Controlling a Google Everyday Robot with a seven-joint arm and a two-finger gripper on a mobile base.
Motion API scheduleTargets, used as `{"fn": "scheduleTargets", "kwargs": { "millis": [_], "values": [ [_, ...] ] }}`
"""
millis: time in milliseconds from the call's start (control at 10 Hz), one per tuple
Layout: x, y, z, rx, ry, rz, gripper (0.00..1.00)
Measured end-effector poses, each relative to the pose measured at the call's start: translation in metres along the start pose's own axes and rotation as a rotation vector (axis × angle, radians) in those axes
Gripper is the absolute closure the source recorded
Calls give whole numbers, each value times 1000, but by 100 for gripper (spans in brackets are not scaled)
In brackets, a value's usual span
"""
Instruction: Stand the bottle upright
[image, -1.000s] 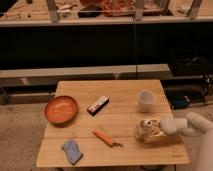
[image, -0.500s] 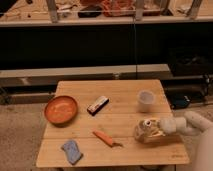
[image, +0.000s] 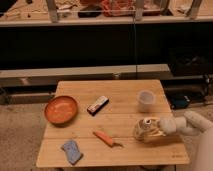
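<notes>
The bottle is a small pale tan shape with a whitish top, at the front right of the wooden table. My gripper reaches in from the right on a white arm and is shut on the bottle, just above or on the tabletop. The whitish top points up and toward the camera. The gripper hides the bottle's lower part, so I cannot tell its exact tilt.
A white cup stands just behind the gripper. A dark bar-shaped object lies mid-table, an orange bowl at the left, a carrot at front centre, and a blue sponge at front left. Dark shelving stands behind the table.
</notes>
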Motion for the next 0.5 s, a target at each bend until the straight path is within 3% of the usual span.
{"fn": "scheduleTargets", "kwargs": {
  "millis": [500],
  "values": [
    [3,-1,-4,6,16,4,20]
  ]
}}
